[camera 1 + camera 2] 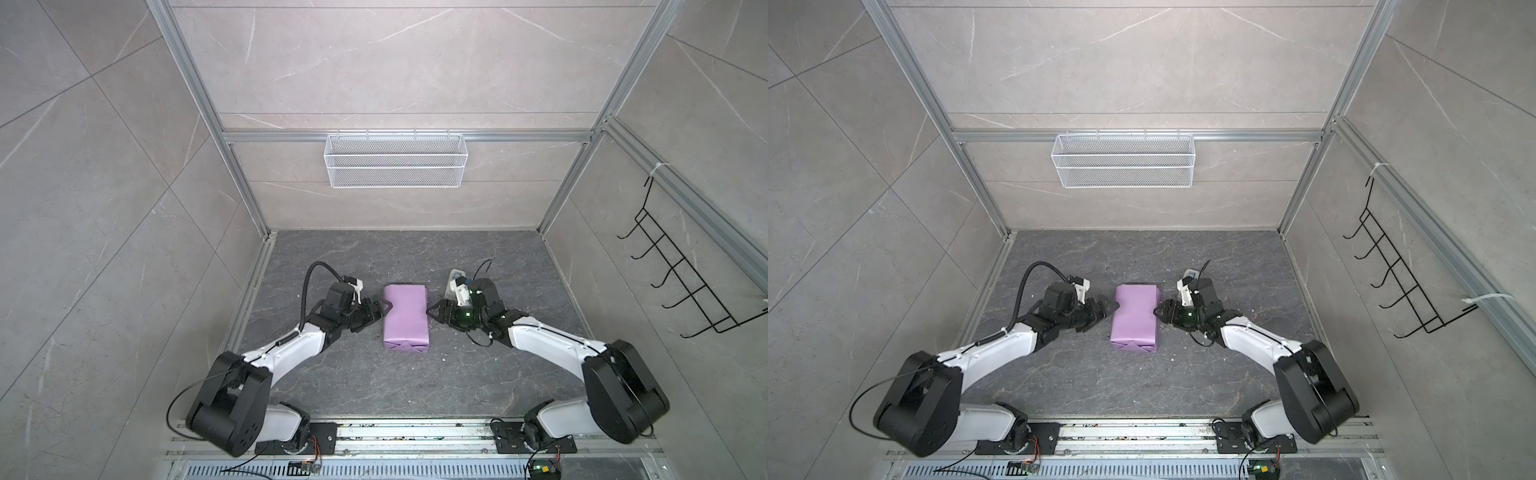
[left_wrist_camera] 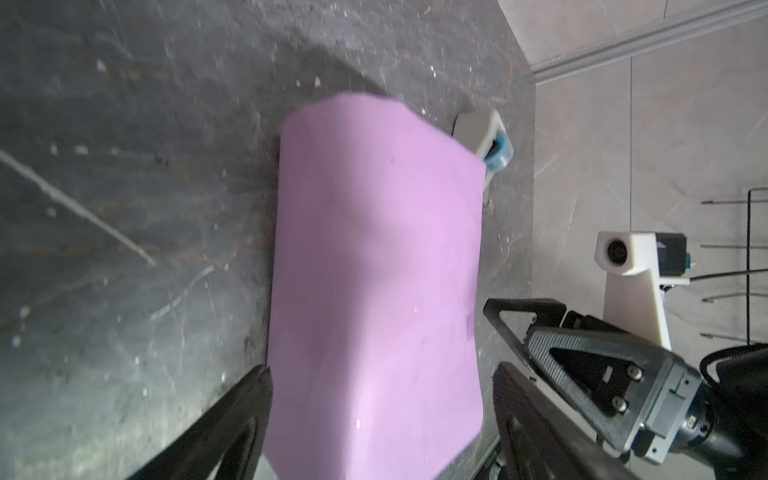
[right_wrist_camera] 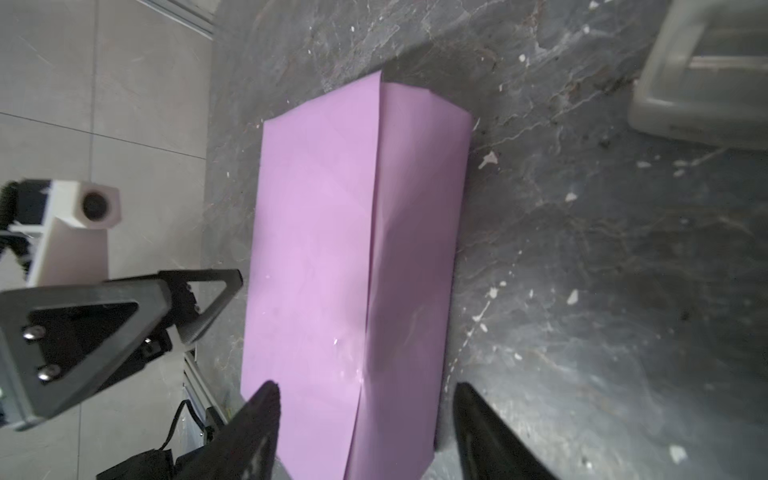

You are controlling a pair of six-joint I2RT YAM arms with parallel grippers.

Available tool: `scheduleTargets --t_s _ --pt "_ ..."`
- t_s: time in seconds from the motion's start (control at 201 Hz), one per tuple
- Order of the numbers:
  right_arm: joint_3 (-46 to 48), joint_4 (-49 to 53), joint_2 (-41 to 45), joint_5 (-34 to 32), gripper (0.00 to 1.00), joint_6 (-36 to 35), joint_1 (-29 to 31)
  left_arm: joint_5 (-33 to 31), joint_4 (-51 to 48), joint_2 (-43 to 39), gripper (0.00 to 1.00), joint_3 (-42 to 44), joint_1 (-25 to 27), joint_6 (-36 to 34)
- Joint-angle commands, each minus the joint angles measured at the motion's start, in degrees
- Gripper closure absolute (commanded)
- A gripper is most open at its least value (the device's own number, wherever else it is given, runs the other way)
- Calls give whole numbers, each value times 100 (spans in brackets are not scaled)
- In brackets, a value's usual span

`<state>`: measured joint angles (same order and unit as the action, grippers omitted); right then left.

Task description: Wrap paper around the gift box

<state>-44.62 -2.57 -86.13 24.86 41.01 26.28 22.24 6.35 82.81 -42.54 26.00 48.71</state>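
The paper (image 1: 406, 320) (image 1: 1136, 318), lilac side out, is folded into a closed oblong parcel in the middle of the dark stone floor, with folded flaps on its near end. The gift box is hidden inside it. My left gripper (image 1: 380, 311) (image 1: 1111, 309) is open at the parcel's left side. In the left wrist view its jaws (image 2: 382, 370) straddle the paper (image 2: 374, 270) without clamping it. My right gripper (image 1: 432, 313) (image 1: 1160, 313) is open at the right side. Its fingers (image 3: 366, 385) stand wide over the paper (image 3: 332, 249).
A small grey-white handheld device (image 1: 455, 282) (image 2: 482, 133) (image 3: 706, 75) lies just behind my right gripper, close to the parcel's far right corner. A white wire basket (image 1: 395, 160) hangs on the back wall. A black hook rack (image 1: 685, 270) hangs on the right wall.
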Motion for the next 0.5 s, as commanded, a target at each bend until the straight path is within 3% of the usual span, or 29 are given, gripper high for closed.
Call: scheduleTargets --t_s 0.0,0.209,0.493 --pt "-388 -158 -501 85 27 -61 17 315 -14 619 15 -490 -7 -225" --pt "-590 -671 -1123 467 26 211 47 593 8 1340 19 -956 62 -200" --pt "-749 -1202 -1243 902 30 552 92 867 445 1346 20 -992 213 159"
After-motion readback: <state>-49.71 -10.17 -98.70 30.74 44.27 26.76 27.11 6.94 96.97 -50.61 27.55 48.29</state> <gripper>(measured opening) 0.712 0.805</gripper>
